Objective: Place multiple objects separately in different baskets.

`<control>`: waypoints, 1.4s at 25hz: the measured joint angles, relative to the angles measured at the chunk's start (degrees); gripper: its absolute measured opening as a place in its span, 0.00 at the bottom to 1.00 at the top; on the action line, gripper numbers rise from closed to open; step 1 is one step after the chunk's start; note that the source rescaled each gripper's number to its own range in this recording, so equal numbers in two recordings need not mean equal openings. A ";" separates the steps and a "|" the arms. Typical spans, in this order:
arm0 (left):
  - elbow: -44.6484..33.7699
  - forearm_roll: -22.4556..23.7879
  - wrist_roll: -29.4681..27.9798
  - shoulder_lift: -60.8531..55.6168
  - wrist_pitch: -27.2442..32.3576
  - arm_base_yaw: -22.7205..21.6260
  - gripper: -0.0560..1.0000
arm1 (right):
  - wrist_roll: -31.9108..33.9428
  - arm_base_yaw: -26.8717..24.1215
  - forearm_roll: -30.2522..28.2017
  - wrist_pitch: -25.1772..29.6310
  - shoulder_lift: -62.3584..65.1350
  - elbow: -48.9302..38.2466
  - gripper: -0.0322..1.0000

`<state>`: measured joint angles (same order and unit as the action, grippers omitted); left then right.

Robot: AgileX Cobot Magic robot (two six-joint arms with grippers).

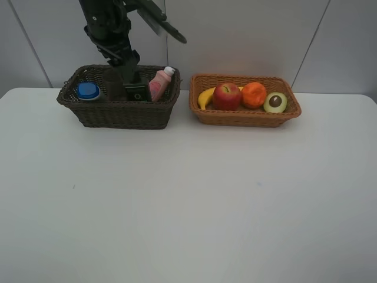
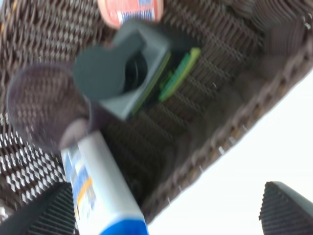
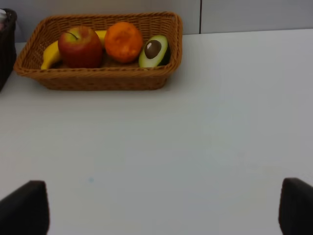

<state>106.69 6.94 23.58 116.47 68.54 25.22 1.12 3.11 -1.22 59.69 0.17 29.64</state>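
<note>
Eight objects sit sorted in two baskets at the back of the white table (image 1: 188, 206). In the dark brown basket (image 1: 118, 112) lie the white blue-capped shampoo bottle (image 1: 88, 91), the pink translucent cup (image 2: 41, 105), the dark pump bottle (image 2: 124, 73) and the small pink bottle (image 1: 160, 84). Just beside it, the light orange-tan basket (image 1: 244, 117) holds the yellow banana (image 1: 205, 97), the red apple (image 1: 226, 96), the orange (image 1: 254, 94) and the avocado half (image 1: 275, 102), packed in a row.

The left gripper (image 2: 166, 215) hangs over the dark basket with its jaws spread wide and nothing between them; the pump bottle lies free below. The right gripper (image 3: 161, 210) hovers over bare table, equally wide open and empty.

By my reading, the sorting looks finished, so the main risk is the retreat: the left arm (image 1: 115, 35) is above the toiletries, and a careless dip could catch the wicker rim or topple the leaning pink bottle out.
</note>
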 joint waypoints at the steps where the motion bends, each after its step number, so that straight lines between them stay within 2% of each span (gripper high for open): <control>1: 0.00 -0.25 -0.60 -1.17 0.52 0.00 1.00 | 0.00 0.00 0.00 0.00 0.00 0.00 1.00; 4: -1.45 -0.89 -2.40 -5.27 0.65 0.00 1.00 | 0.00 0.00 0.00 0.00 0.00 0.00 1.00; 7: -6.11 -1.15 -3.79 -10.48 0.76 0.00 1.00 | 0.00 0.00 0.00 0.00 0.00 0.00 1.00; 23: -42.18 -1.21 -12.77 -46.35 1.10 0.00 1.00 | 0.00 0.00 0.00 0.00 0.00 0.00 1.00; 35: -61.60 -3.15 -17.47 -69.96 1.21 0.00 1.00 | 0.00 0.00 0.00 0.00 0.00 0.00 1.00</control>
<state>45.09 3.79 6.11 46.51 69.75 25.22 1.12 3.11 -1.22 59.69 0.17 29.64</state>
